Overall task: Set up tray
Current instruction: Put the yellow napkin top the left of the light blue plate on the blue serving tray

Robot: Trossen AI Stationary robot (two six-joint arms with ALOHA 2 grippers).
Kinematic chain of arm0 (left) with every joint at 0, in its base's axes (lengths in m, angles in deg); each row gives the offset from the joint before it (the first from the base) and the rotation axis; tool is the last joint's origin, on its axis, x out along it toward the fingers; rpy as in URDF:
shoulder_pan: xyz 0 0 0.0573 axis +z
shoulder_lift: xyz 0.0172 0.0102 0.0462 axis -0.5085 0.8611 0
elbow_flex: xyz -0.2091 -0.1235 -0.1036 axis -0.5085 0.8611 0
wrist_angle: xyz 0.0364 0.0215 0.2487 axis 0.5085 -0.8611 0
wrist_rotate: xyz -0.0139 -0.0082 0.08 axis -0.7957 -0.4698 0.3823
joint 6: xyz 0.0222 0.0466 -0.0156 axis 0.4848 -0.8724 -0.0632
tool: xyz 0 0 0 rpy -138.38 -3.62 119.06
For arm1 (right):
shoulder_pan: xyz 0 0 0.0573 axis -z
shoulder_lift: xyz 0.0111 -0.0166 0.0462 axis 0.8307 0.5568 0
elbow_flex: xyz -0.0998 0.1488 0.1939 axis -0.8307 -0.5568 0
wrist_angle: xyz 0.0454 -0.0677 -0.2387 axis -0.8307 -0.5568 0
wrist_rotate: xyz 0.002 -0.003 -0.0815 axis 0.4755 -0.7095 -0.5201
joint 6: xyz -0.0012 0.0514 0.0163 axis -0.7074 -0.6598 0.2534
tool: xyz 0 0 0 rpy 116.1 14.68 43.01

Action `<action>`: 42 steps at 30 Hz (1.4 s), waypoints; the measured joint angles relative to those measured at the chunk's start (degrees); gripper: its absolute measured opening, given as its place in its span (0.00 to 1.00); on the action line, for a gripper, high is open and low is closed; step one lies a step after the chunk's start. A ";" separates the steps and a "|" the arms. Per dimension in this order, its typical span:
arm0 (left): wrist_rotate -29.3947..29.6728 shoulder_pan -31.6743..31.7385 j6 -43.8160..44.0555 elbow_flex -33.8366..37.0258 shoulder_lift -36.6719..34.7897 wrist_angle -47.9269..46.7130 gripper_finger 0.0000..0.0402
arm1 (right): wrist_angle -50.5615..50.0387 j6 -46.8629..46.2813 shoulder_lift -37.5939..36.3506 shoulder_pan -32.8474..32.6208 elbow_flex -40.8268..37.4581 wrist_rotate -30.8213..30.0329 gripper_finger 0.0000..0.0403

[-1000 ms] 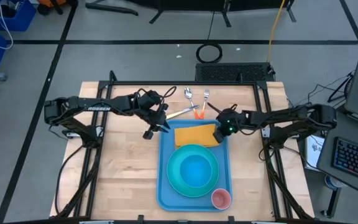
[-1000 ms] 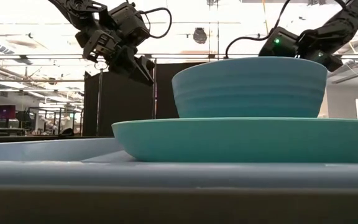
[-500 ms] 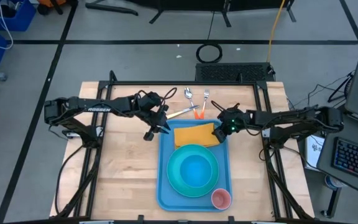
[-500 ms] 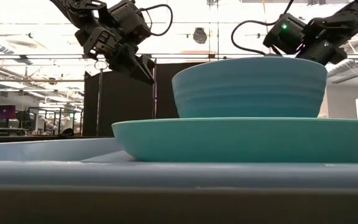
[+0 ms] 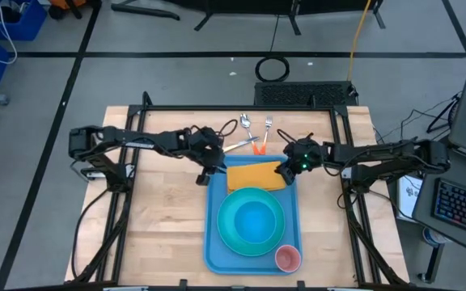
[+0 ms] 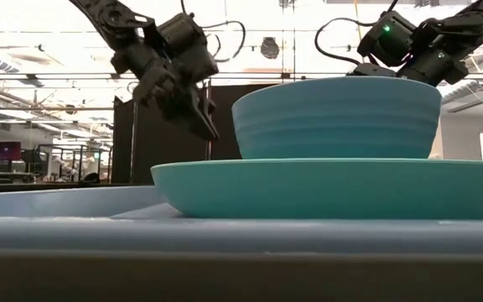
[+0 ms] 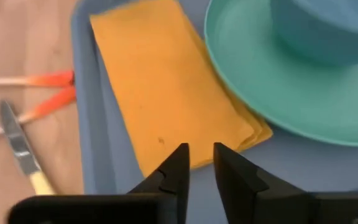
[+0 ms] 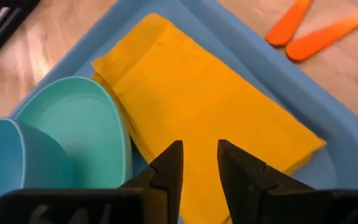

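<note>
Tools [image 7: 199,163] [image 8: 196,163] slightly parted, empty, above napkin [image 5: 255,175]

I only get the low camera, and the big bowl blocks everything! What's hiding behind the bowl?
Observer: A folded orange napkin lies flat on the tray, just behind the plate.
Operator: Are my claws holding it?
Observer: No. The left claw and the right claw are above its two ends, both open and empty.
Operator: Where's the cutlery?
Observer: Off the tray, on the table behind it: orange-handled cutlery.
</note>
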 joint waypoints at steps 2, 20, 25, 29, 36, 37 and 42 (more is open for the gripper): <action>-0.04 0.27 0.28 0.00 1.15 -0.34 0.07 | 0.02 0.47 0.14 0.01 0.00 0.00 0.22; -9.34 0.51 2.98 0.02 9.73 8.62 0.00 | 1.17 2.98 2.25 0.04 0.02 -3.19 0.22; -10.26 0.64 3.07 -0.07 10.24 9.22 0.00 | 3.96 2.64 2.25 0.11 -1.10 -3.19 0.22; -11.10 0.53 3.13 -0.08 11.76 8.54 0.00 | 6.31 2.53 2.27 0.11 -2.32 -3.17 0.22; -10.56 0.57 4.24 -1.17 16.27 9.58 0.00 | 9.56 1.40 2.27 0.11 -4.01 -2.96 0.22; -10.55 0.59 4.38 -1.38 16.42 9.33 0.00 | 9.74 1.13 2.27 0.11 -4.17 -2.94 0.22; -6.87 0.60 4.26 -3.98 17.10 4.73 0.00 | 9.79 1.18 2.25 0.11 -4.20 -2.93 0.22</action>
